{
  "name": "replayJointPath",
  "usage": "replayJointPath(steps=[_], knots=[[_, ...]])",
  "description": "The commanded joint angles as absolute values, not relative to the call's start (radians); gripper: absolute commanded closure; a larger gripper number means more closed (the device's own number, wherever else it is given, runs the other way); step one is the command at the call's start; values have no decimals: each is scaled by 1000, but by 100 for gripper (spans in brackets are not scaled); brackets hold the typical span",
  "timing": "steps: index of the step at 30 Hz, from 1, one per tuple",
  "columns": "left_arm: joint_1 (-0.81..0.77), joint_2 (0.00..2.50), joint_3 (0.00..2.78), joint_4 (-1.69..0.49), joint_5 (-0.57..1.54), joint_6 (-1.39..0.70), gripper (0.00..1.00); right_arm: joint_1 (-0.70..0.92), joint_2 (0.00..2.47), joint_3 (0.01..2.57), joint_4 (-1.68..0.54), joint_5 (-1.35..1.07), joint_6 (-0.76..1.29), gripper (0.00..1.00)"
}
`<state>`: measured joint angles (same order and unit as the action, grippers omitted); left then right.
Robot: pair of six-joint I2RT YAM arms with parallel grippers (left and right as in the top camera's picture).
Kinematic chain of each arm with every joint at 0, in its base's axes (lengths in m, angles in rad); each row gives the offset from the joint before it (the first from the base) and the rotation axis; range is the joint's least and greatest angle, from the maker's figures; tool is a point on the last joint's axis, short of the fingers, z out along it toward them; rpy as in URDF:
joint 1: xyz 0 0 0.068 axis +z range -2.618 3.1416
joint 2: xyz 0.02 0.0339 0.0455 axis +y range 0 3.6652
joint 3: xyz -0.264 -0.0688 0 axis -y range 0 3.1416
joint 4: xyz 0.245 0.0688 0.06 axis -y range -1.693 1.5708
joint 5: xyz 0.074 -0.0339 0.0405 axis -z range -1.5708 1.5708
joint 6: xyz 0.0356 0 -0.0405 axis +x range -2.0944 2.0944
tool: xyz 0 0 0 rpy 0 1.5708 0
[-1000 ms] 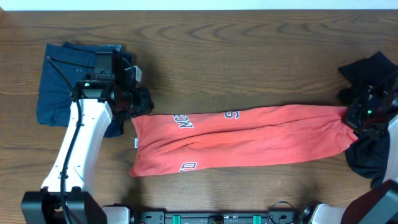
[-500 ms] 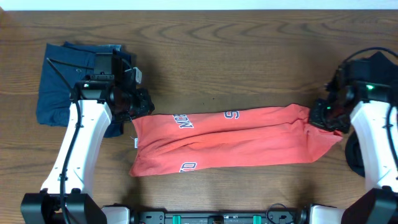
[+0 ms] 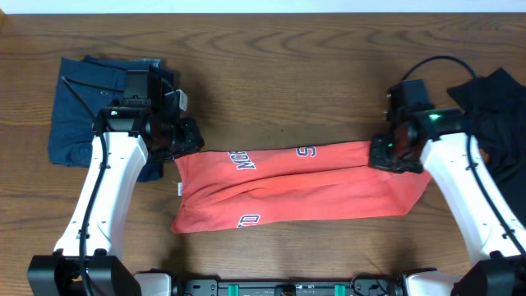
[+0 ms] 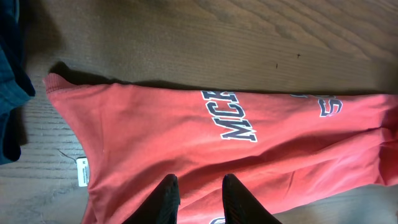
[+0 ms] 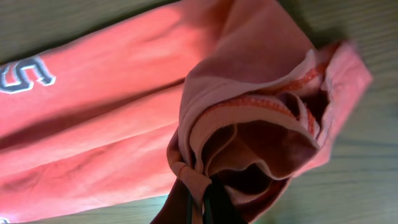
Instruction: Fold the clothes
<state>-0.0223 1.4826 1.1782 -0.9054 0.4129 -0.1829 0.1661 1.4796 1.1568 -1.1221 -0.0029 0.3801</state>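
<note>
- Right gripper (image 3: pixel 386 154) sits at 3 o'clock from the table's middle, jaws clamped tight on the hem end of the coral-red T-shirt (image 3: pixel 304 185).
- Right wrist view: dark fingers (image 5: pixel 211 205) pinch a bunched wad of hem. The orange stitching and the paler inner side of the cloth are turned outward.
- Left gripper (image 3: pixel 186 140) is at 9 o'clock, at the shirt's other end.
- Left wrist view: its fingers (image 4: pixel 166 196) stand a narrow gap apart with red cloth showing between them. They hover above the cloth and neither pinch it nor rest on it.
- The T-shirt lies as a long narrow band running 9 to 3 o'clock across the wooden table (image 3: pixel 288 57), a little toward 6 o'clock from the middle.
- Its 3 o'clock end is lifted and doubled back toward 9 o'clock. A flap of cloth hangs below the right gripper toward 5 o'clock.
- White-and-navy lettering (image 3: pixel 242 159) runs along the band's 12 o'clock edge near the 9 o'clock end. More letters show at mid-band and on the 6 o'clock edge.
- White tag (image 3: pixel 178 189) sticks out from the shirt's 9 o'clock edge.
- Dark navy garment (image 3: pixel 82 111) lies in a flat pile at 10 o'clock, partly under the left arm, just beside the shirt's corner.
- Black garment (image 3: pixel 493 90) lies crumpled at 2 o'clock by the table's edge. The right arm crosses in front of it.
</note>
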Motion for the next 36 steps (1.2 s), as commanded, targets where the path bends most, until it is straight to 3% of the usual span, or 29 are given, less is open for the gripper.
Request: replayJointPath(steps=[1, 3, 4, 5, 8, 11, 14, 16, 24, 32, 33, 36], knots=[[-19, 1470, 1192, -909, 419, -172, 74, 247, 1476, 1121, -1103, 9, 470, 99], [-19, 1470, 1192, -912, 419, -172, 74, 278, 1477, 1103, -1089, 19, 501, 86], [-19, 1470, 1192, -914, 419, -172, 74, 291, 1477, 1100, -1085, 20, 505, 72], [-19, 1470, 1192, -915, 419, -172, 73, 300, 1477, 1100, -1082, 20, 504, 67], [-19, 1470, 1192, -915, 419, -172, 73, 299, 1461, 1111, -1080, 59, 500, 62], [-19, 1470, 1192, -915, 419, -172, 72, 255, 1424, 1130, -1081, 90, 493, 48], [-19, 1470, 1192, -915, 419, -172, 69, 157, 1376, 1134, -1065, 90, 462, 36], [-19, 1470, 1192, -915, 419, -172, 69, 67, 1364, 1134, -1060, 86, 445, 34], [-19, 1470, 1192, -915, 419, -172, 69, -239, 1456, 1104, -1036, 6, 410, 41], [-19, 1470, 1192, -915, 419, -172, 68, -294, 1617, 1103, -982, -35, 380, 38], [-19, 1470, 1192, -915, 419, -172, 69, -294, 1638, 1103, -968, -35, 380, 39], [-19, 1470, 1192, -916, 419, -172, 68, -294, 1682, 1103, -945, -65, 381, 55]])
